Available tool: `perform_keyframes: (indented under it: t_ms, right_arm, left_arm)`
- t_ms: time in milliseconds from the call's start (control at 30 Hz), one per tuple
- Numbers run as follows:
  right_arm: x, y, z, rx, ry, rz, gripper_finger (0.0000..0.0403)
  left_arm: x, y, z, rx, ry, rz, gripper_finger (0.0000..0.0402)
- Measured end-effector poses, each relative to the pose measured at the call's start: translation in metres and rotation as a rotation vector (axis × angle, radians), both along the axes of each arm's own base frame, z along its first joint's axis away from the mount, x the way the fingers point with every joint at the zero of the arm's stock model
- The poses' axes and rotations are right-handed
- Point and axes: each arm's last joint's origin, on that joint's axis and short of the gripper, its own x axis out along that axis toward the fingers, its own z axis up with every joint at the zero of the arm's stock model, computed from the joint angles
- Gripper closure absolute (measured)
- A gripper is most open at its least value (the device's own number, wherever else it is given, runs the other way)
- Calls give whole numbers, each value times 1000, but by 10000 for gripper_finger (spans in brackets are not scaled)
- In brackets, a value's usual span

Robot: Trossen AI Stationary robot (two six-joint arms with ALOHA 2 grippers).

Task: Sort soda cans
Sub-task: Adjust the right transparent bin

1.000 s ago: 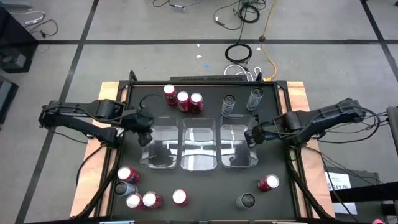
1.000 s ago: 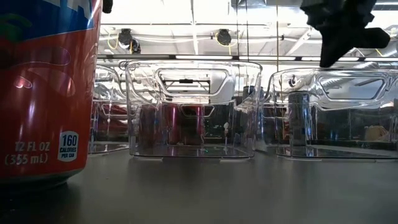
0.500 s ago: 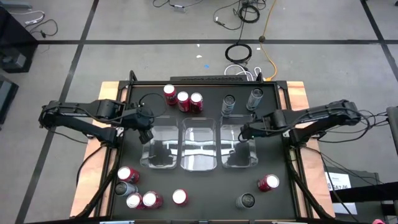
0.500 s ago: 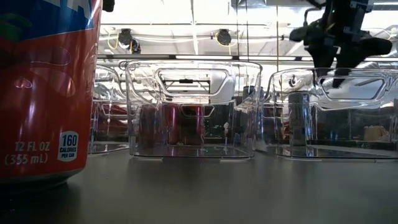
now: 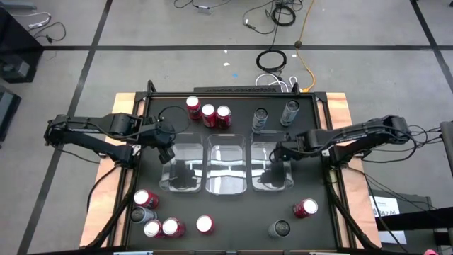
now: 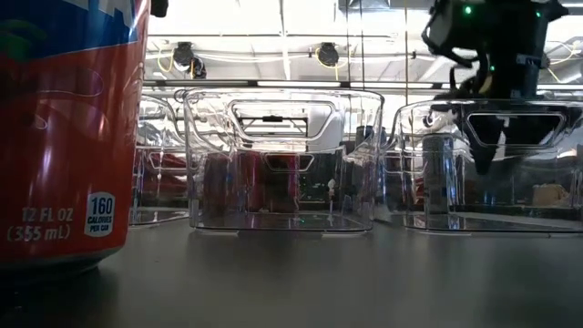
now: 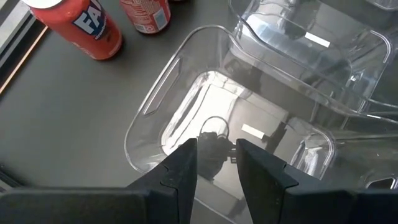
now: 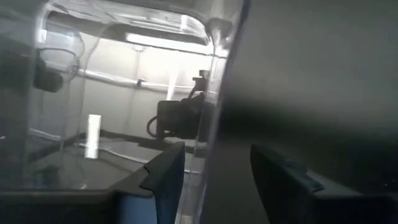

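I am holding my right hand [image 5: 277, 150], fingers parted and gripping nothing, over the right bin's [image 5: 272, 185] rim; my left hand [image 5: 167, 153], parted and empty, is hanging above the left bin [image 5: 182, 185]; cans [image 5: 208, 115] are standing around on the counter [image 5: 233, 212].

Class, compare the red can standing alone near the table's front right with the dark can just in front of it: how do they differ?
The red can has a red body and a bright silver top; the dark can is dark grey all over, top included. The red can stands nearer the clear bins; the dark can is nearer the table's edge. Both stand upright.

the right gripper [image 5: 276, 150] has opened and lowered over the right bin [image 5: 272, 185].
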Motion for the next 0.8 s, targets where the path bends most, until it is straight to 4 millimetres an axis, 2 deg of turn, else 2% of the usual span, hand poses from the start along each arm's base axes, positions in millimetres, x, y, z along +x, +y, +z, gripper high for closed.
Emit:
perform_keyframes:
  t_ms: [167,433,800]
  right_arm:
    - [-2,0,-6,2,1,-19,264]
    - [-1,0,-6,-4,-13,-18,393]
    - [2,7,-5,15,-60,-54,401]
  left_arm:
    - [0,0,0,0,-2,0,281]
    - [1,0,0,-1,-9,1,281]
    - [4,0,2,-4,-53,1,281]
